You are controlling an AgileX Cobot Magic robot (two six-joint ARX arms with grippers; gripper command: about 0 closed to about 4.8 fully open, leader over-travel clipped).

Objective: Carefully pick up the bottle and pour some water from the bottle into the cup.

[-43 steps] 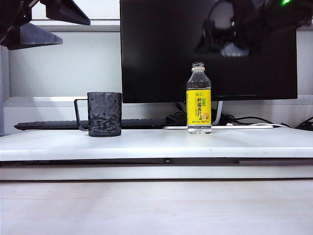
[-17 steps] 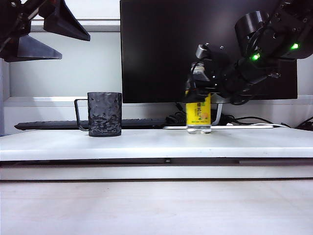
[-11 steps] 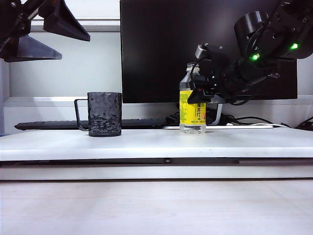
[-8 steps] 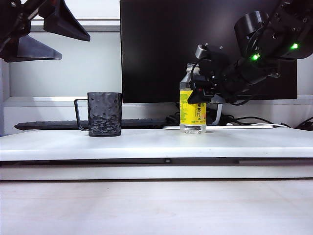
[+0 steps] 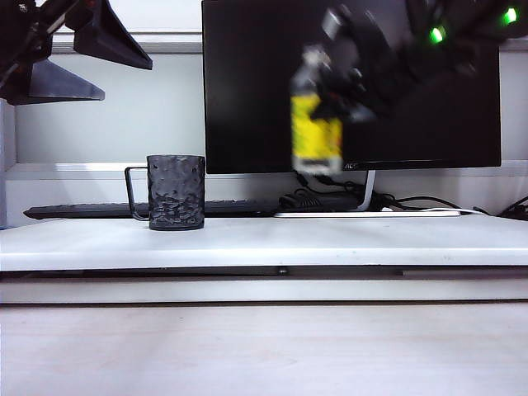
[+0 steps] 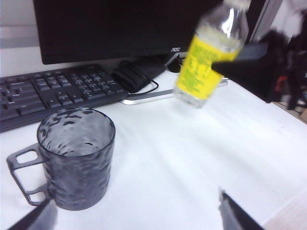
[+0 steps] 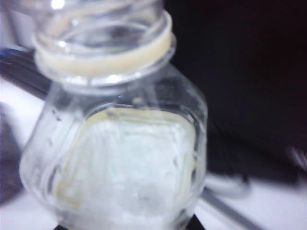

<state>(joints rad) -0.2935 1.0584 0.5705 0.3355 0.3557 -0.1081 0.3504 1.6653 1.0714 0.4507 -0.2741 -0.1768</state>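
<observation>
Carrying the bottle (image 5: 317, 122) toward the cup (image 5: 176, 192) goes best kept near upright until its open neck is over the rim. The left tool (image 6: 134, 213), fingers spread and empty, hovers high above the worktop, well away from the cup. The right tool (image 5: 351, 82) pinches the bottle, lifted clear, with the cup down to its left. A keyboard (image 6: 48, 93) and monitor (image 5: 247, 82) sit behind; nothing blocks the path.

White desk (image 5: 330, 239), dark monitor (image 5: 247, 82), black keyboard (image 6: 43, 93), pale grey wall (image 5: 107, 115), tangled cables (image 5: 305, 198)
</observation>
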